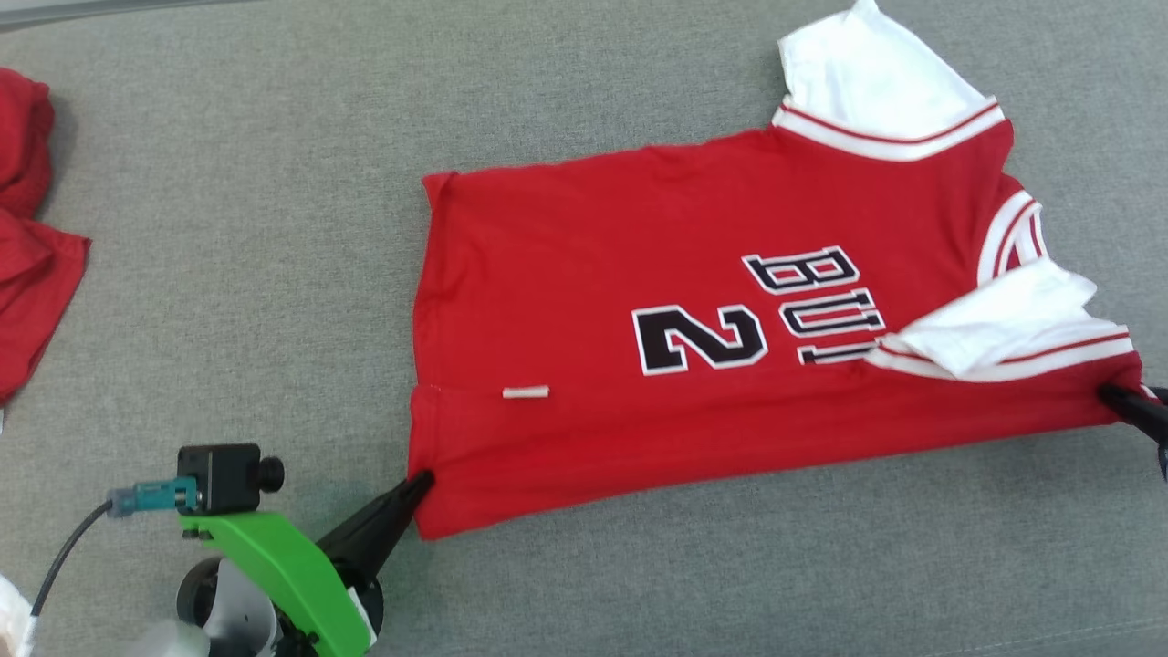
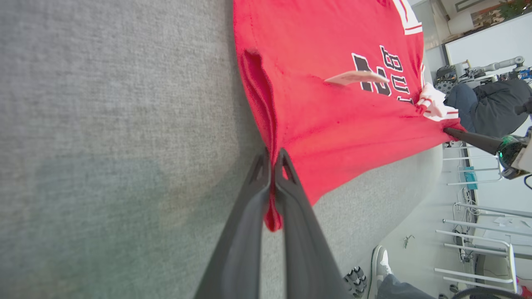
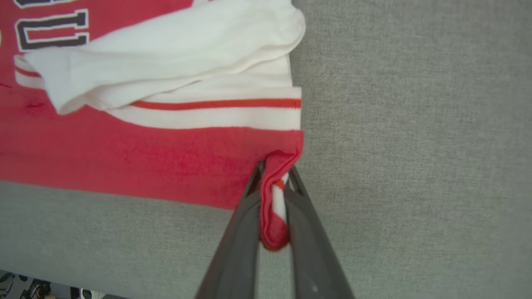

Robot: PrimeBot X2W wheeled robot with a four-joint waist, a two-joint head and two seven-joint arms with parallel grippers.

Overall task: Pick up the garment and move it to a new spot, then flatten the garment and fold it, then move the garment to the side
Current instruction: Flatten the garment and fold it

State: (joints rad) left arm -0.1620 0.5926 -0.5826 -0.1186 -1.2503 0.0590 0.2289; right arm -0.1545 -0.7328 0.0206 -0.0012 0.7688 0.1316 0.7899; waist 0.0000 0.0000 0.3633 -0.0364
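- Jersey (image 1: pixel 593 365) lies spread flat toward the tabletop's (image 1: pixel 228 228) near right edge.
- Left gripper (image 2: pixel 272 157) clenched on hem corner; right gripper (image 3: pixel 275 170) clenched on shoulder corner.
- Judged: flattening done; fold in hand; shift aside outstanding.

A grey, fabric-covered counter (image 1: pixel 228 274) carries a red garment (image 1: pixel 566 301) with white sleeves, spread mostly flat toward its right. A crumpled red cloth (image 1: pixel 27 246) lies at its left edge.

My head cam looks steeply down on the grey worktop (image 1: pixel 228 228). Left wrist cam sits low, close, facing across the red jersey (image 2: pixel 332 124); right wrist cam close overhead. All share it.
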